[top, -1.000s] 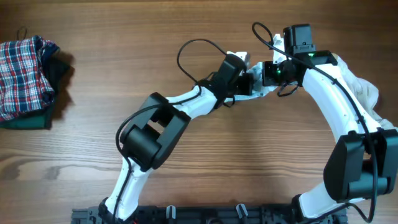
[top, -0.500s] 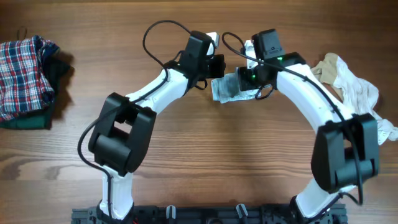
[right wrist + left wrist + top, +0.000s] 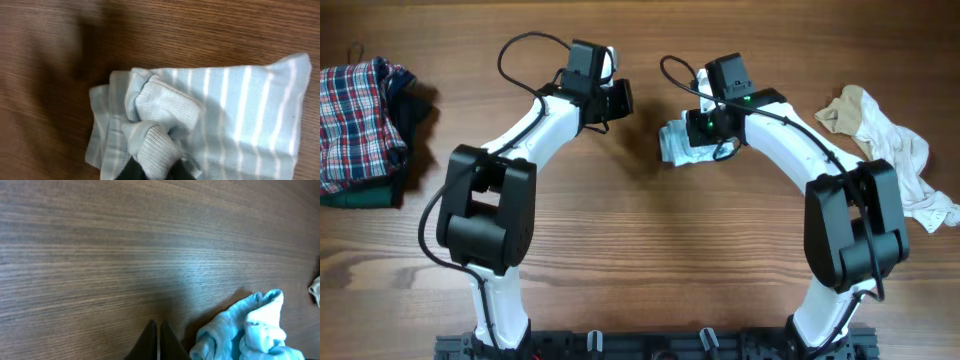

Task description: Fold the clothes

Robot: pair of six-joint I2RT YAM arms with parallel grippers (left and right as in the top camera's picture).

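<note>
Striped garment lies bunched on the bench, centre, toward the far side. My right gripper sits on it, the white cuff wedged at its tips (can't tell whether it's pinched or loose). Left gripper is pressed together, empty, just left of the garment. Plaid garment far left; cream ones at right.

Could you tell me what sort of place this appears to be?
Likely a robotics lab bench for folding trials: a left arm and right arm on one wood-grain table, with a striped garment, plaid pile and cream pile.
</note>
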